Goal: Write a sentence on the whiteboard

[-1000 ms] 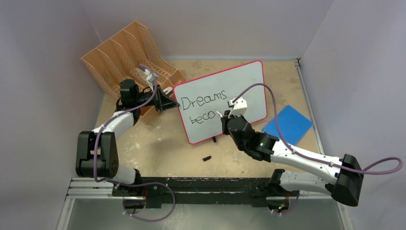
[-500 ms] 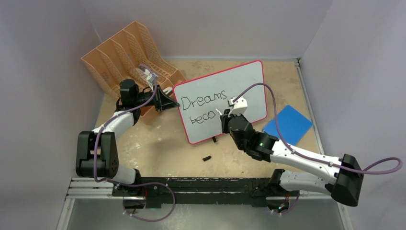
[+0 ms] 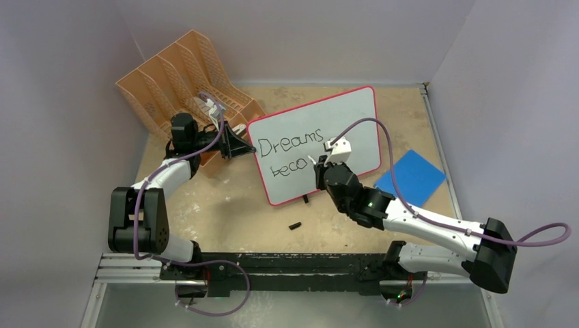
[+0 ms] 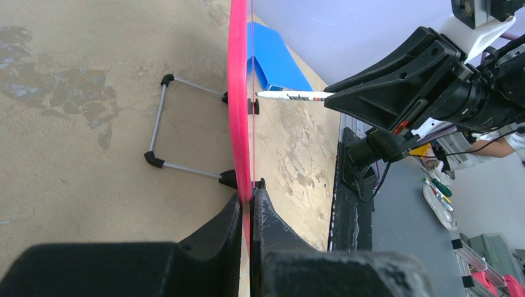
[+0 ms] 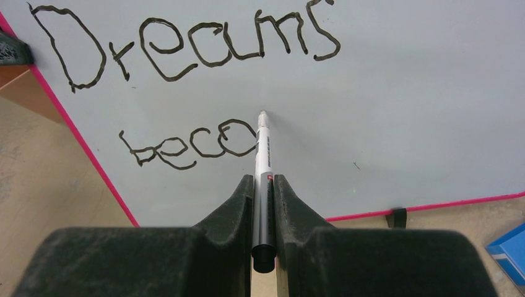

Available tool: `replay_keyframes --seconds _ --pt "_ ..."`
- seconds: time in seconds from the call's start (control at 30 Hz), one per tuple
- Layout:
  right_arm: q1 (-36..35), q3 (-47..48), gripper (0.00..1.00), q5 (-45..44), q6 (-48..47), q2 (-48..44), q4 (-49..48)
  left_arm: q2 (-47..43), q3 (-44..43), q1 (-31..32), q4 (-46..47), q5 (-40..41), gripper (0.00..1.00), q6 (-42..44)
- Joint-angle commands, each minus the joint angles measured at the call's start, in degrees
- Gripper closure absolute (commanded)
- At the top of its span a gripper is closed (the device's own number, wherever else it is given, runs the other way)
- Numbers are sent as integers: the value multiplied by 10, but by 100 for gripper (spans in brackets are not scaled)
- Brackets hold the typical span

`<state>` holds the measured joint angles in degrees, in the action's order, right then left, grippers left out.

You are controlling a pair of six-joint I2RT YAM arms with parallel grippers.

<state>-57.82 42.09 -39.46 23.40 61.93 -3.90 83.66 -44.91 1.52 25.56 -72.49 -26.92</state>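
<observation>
The whiteboard (image 3: 355, 119), red-pink framed, stands tilted mid-table. On it the sentence (image 3: 290, 145) reads "Dreams" with "beco" (image 5: 186, 148) below. My left gripper (image 3: 247, 148) is shut on the board's left edge; in the left wrist view the pink frame (image 4: 238, 93) runs between its fingers (image 4: 252, 197). My right gripper (image 3: 319, 167) is shut on a white and grey marker (image 5: 263, 161), held in line with its fingers (image 5: 264, 185). The marker's tip sits at the board just right of the last "o".
An orange file rack (image 3: 184, 75) stands behind the left arm. A blue square pad (image 3: 410, 176) lies right of the board. A small black cap (image 3: 295, 225) lies on the table in front. The board's wire stand (image 4: 158, 127) props it from behind.
The right arm has crept very slightly to the left. The writing still ends at "beco", and the left gripper holds as before.
</observation>
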Motion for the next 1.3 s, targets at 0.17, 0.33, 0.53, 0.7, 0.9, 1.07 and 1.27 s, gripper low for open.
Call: replay_keyframes --seconds 0.17,0.33,0.53,0.7,0.9,1.07,1.27 --pt "9 0 100 4 -1 9 -26 -14 -18 3 5 -4 100 20" --pt "10 1 100 12 7 12 -13 -14 -18 3 5 -5 100 20" --pt "11 5 100 24 28 14 20 -14 -18 2 5 -4 100 20" --pt "10 8 100 29 40 16 38 -14 -18 2 5 -3 100 20" --pt "10 11 100 37 51 23 65 -14 -17 2 5 -3 100 20" --pt "10 9 100 45 60 21 73 -14 -17 2 5 -4 100 20" --pt "10 14 100 49 62 22 78 -14 -17 3 5 -4 100 20"
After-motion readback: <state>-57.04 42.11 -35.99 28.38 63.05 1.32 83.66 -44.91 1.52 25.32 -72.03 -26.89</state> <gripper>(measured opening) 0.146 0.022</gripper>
